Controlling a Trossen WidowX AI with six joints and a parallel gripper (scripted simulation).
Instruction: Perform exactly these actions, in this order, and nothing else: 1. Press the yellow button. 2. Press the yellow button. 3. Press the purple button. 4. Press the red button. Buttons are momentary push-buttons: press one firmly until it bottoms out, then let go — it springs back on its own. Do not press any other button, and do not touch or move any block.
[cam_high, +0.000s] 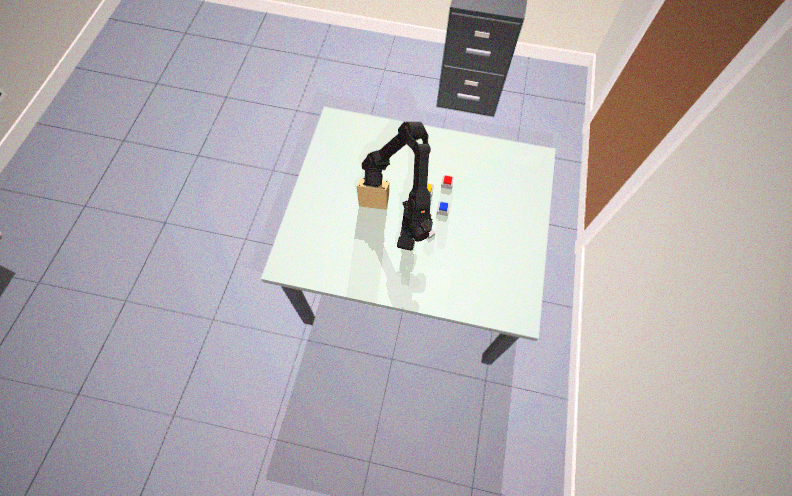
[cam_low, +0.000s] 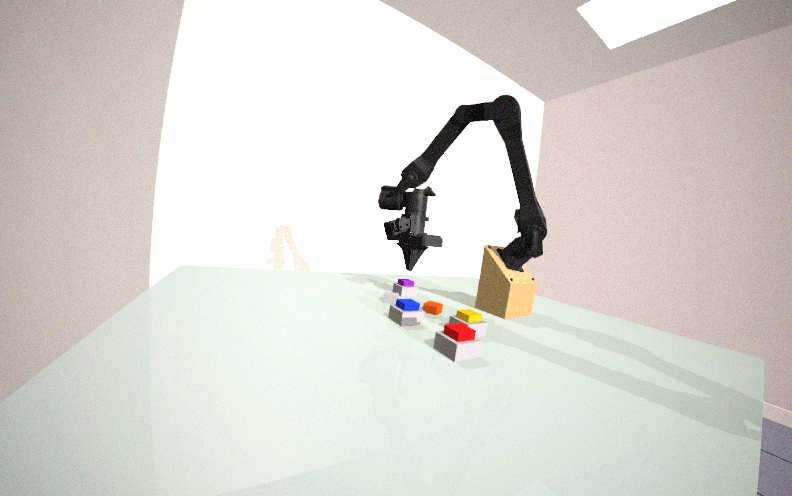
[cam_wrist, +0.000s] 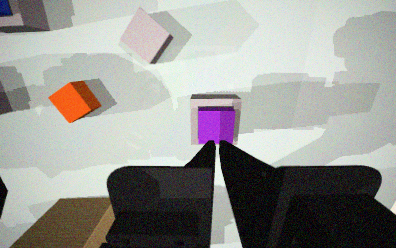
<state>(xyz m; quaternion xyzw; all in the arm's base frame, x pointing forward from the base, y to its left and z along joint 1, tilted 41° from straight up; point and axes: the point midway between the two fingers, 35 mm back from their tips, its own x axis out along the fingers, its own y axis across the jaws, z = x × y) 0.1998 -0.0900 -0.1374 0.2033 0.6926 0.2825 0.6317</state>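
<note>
My gripper (cam_low: 409, 268) (cam_wrist: 216, 146) is shut and empty. It points down and hangs above the purple button (cam_low: 405, 282) (cam_wrist: 215, 125), with a gap between the fingertips and the cap in the exterior view. The purple button stands raised on its pale base; in the top view the arm hides it. The yellow button (cam_low: 469, 316) (cam_high: 430, 188) is raised and partly hidden by the arm in the top view. The red button (cam_high: 447, 180) (cam_low: 459, 332) is raised, nearest the exterior camera.
The blue button (cam_high: 443, 206) (cam_low: 407, 304) stands between the red and purple buttons. An orange block (cam_low: 432, 307) (cam_wrist: 72, 102) and a pale pinkish block (cam_wrist: 146, 36) (cam_low: 389, 297) lie among the buttons. The arm's wooden base block (cam_high: 372, 195) (cam_low: 506, 289) stands on the table (cam_high: 490, 280).
</note>
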